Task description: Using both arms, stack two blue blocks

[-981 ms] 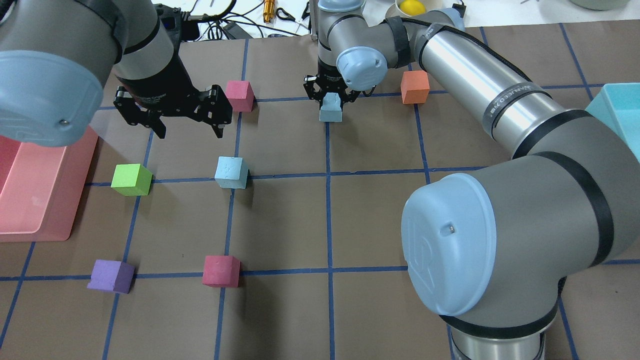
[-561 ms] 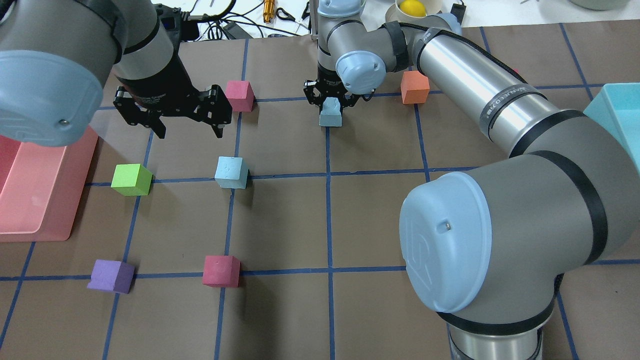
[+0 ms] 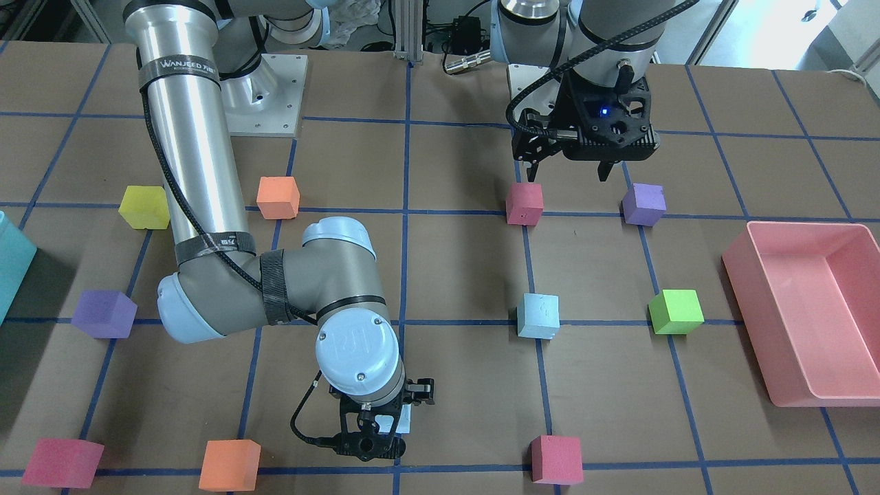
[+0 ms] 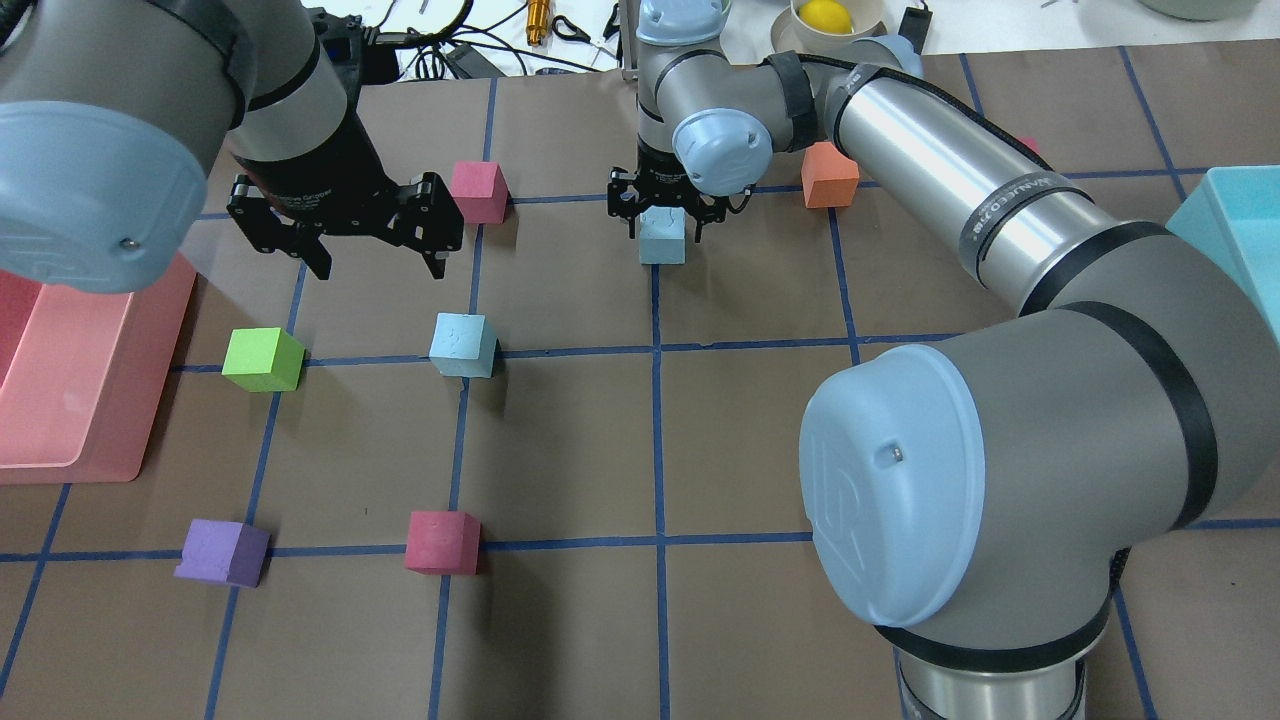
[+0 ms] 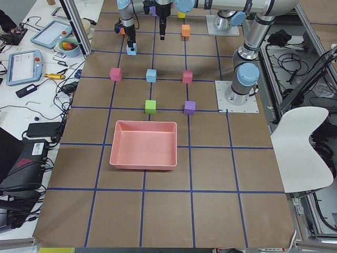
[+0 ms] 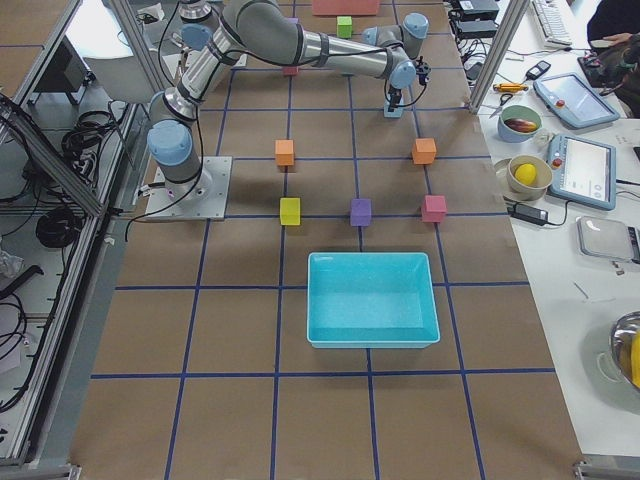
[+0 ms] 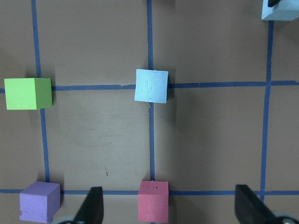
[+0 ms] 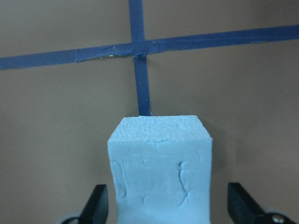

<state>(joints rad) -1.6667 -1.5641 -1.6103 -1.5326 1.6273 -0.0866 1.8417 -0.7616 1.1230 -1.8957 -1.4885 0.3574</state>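
1. Far blue block [image 4: 662, 243]: sits on the table [image 4: 760, 440], base on a blue tape line [image 4: 657, 300], at the side far from the robot, inside the span of the R gripper [image 4: 664, 230]. It lies flat on one face. It's a cube, so no long axis; its sides look approx. square to the tape grid.
2. Mid blue block [image 4: 463, 345]: on the table just beside a tape crossing, well apart from the far blue block. Also flat, no long axis; turned a touch off the grid in the L wrist view.
3. R gripper: spread wide, one of its fingers [image 8: 96, 205] each side of the far blue block w/ clear gaps in the R wrist view. It grips nothing.
4. L gripper [image 4: 378, 262]: spread wide, empty, hanging high above the table. It's not over the mid blue block, which lies ahead, centre of its wrist view.
5. Progress: the R gripper has just let go of the far blue block. No block sits on another and neither is gripped. Left to do: close on one, lift, carry across, set it square on the other, let go.
6. Around: green cube [image 4: 262, 360] near the mid blue block; crimson cube [image 4: 478, 190] & orange cube [image 4: 830, 175] in the far row; pink bin [image 4: 60, 400] at the L edge.
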